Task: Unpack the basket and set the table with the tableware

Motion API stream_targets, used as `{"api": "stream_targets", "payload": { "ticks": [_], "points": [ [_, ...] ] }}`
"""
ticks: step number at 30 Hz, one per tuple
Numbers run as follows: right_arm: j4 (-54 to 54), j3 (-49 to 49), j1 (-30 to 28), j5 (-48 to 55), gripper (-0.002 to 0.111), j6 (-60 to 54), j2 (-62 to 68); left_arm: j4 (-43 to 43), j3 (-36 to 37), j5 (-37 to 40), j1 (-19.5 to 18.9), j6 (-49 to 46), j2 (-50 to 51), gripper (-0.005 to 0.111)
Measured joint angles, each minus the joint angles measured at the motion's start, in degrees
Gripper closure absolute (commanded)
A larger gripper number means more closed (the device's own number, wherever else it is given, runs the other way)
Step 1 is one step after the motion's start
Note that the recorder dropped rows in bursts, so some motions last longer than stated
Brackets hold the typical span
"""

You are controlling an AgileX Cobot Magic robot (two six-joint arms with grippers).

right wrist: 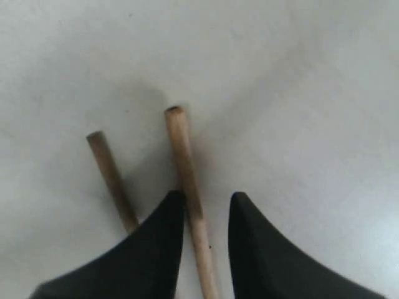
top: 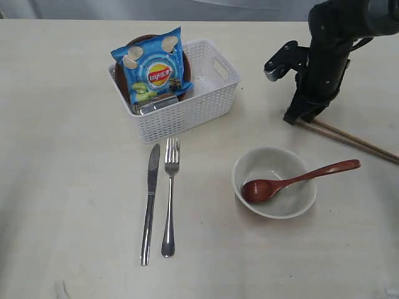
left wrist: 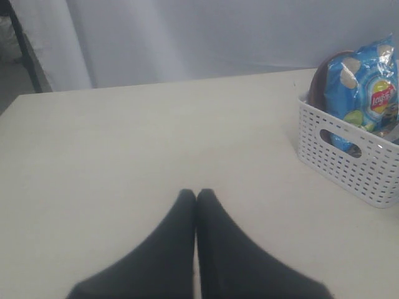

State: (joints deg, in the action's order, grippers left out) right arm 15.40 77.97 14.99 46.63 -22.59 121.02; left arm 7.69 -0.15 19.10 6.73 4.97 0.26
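The bench (top: 75, 156) is partly set, and the step in hand looks to be the chopsticks. The left hand (left wrist: 196, 193) hangs over bare bench near the basket, its fingers pressed together on nothing. The basket (top: 206, 103) stands at the far middle of the bench. It still holds the bag (top: 153, 68), the plate (left wrist: 319, 84) on edge behind it, and a steel piece low at the front, probably the cup (top: 154, 104). The bowl (top: 274, 163) sits upright on the bench, nearer the camera and to the right of the basket. The knife (top: 150, 205) and fork (top: 169, 205) lie side by side just in front of the basket, knife on the left, not touching. The spoon (top: 305, 176) rests in the bowl with its handle over the rim, pointing right. The chopsticks (right wrist: 184, 156) lie flat beyond the bowl at the right, slightly splayed, ends uneven. The right hand (right wrist: 207, 196) is down at those ends with fingers apart. One stick runs through the gap, close against one finger, and the other lies outside that finger. The gap is wider than the stick, so nothing is clamped. If the sticks are meant to stay here, the next move calls for a straight lift so that neither finger drags them further apart. After that the plate and cup remain, and the bag leaning over both will likely need shifting first.
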Motion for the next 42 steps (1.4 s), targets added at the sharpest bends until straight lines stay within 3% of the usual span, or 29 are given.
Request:
{"api": "stream_targets", "payload": {
  "ticks": [21, 26, 42],
  "points": [
    [-1.03, 0.90, 0.00, 1.71, 0.089, 0.41, 1.98, 0.00, 0.00, 0.00, 0.00, 0.00, 0.00, 0.107],
    [-2.97, 1.00, 0.00, 1.92, 0.108, -2.75, 1.98, 0.00, 0.00, 0.00, 0.00, 0.00, 0.00, 0.107],
    [-3.50, 0.87, 0.00, 1.64, 0.109, -2.98, 1.37, 0.00, 0.00, 0.00, 0.00, 0.00, 0.00, 0.107]
  ]
}}
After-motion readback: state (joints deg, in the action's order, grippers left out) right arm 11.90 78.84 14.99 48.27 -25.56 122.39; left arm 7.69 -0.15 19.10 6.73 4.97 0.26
